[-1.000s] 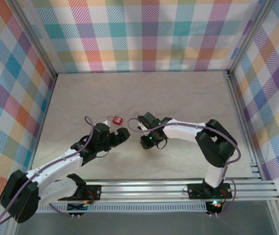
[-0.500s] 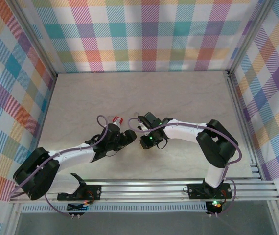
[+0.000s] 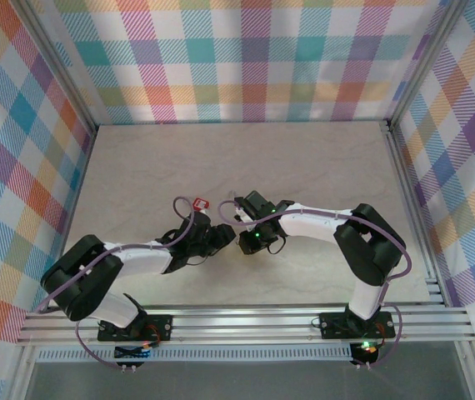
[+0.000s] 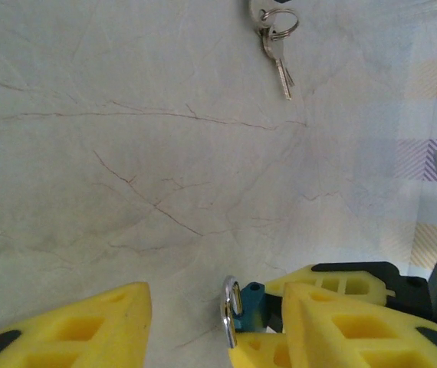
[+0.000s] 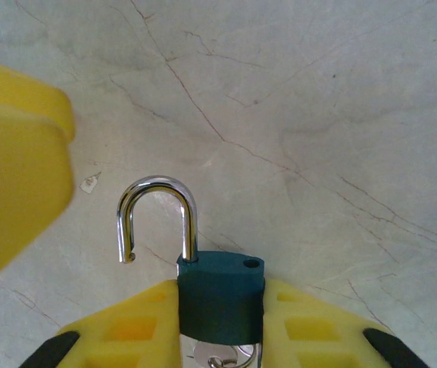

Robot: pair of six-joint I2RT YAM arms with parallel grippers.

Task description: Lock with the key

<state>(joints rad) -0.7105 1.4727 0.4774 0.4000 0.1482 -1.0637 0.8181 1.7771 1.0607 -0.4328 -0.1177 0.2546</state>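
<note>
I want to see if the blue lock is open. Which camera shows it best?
The right wrist view: the blue lock sits close up, held in the right gripper, loop swung open. The left wrist view catches it edge-on at the bottom. In the top view it is too small to make out.

Worktop (image 3: pixel 321 167): pale marble-look sheet with thin brown veins. Top view: red padlock (image 3: pixel 200 202) rests on it, about 9 o'clock of centre. Left wrist view: silver key (image 4: pixel 282 70) lies on the surface at the 12 o'clock edge, blade toward 6 o'clock. Right wrist view: small white fleck (image 5: pixel 90 182) at 9 o'clock.
</note>
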